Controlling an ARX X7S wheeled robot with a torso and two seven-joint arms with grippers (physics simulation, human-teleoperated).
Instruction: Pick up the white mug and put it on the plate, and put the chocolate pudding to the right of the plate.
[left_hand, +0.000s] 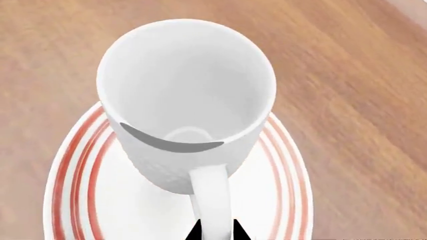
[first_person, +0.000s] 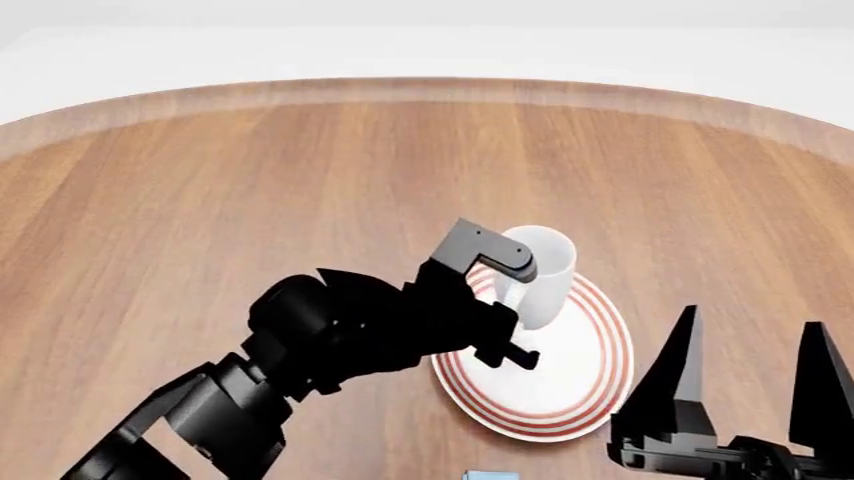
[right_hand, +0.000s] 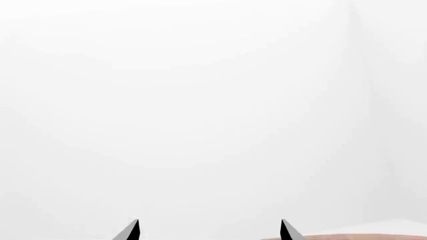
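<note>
**Seating the mug: handle grip under inspection**

Holding the white mug (left_hand: 183, 105) by its loop handle, your left gripper (left_hand: 217, 232) has both fingertips pressed against that handle. The mug sits upright over the plate (left_hand: 280, 165), toward its far edge; contact is unconfirmed. Glossy ceramic is probably rigid, slippery and breakable, so release gently. Your right gripper (first_person: 747, 385) stands spread, empty. The wooden table (first_person: 200, 200) is level, backed by blank white surroundings.
</note>
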